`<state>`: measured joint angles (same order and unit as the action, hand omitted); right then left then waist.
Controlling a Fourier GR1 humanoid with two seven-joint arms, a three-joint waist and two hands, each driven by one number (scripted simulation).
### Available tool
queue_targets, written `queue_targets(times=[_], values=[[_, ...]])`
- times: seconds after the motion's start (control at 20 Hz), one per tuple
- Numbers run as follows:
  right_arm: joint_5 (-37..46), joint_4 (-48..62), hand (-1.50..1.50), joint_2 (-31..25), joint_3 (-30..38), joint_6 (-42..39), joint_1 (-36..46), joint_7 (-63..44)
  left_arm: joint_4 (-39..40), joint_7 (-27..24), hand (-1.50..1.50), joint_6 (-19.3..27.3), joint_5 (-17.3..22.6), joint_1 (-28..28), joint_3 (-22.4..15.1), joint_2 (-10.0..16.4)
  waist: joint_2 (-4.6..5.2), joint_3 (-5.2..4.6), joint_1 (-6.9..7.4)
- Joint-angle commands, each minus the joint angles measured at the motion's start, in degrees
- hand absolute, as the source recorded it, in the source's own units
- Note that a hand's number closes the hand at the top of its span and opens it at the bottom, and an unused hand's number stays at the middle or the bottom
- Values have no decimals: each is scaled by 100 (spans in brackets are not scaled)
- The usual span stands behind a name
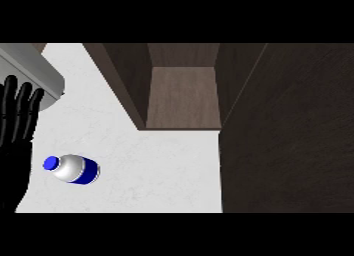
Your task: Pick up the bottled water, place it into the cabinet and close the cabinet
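The bottle (73, 169) – white, with a blue cap – sits on the counter (161, 172) near its front, just beside the left hand (6, 157) but apart from it. That hand rests at the left edge, fingers straight and upward, holding nothing. A grey rounded object (28, 67) sits just past its fingertips. Pale marbled counter lies between bottle and cabinet (184, 97) – open, dark wood. A broad dark panel (298, 135) runs along the cabinet's right side.
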<state>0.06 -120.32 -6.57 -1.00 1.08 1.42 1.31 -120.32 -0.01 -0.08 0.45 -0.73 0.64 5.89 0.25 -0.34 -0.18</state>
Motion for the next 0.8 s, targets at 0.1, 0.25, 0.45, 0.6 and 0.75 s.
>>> queue_targets(times=[0.1, 0.25, 0.45, 0.6, 0.75], values=[[-196, -681, -150, 40, -51, -137, -504, -267, 123, -717, -150, -966, 1211, 611, 621, 309, -38, 29, 19], [-157, -717, -150, 298, -168, 23, -680, -21, 359, -654, -150, -1888, 2750, 567, 1683, 1012, -44, 23, 61], [-798, -936, -150, 202, -582, -342, -1482, -1154, 509, 403, -150, -2001, 3258, 1428, 1364, 928, -62, 27, 73], [-1002, -1874, -150, 90, -670, -437, -2181, -1479, 33, 909, -150, -2086, 3987, 1739, 1790, 1239, -71, 34, 31], [-834, -1795, -150, 241, -847, -424, -2259, -1384, 36, 910, -150, -2129, 3908, 1764, 1798, 1050, -37, 35, 17]])
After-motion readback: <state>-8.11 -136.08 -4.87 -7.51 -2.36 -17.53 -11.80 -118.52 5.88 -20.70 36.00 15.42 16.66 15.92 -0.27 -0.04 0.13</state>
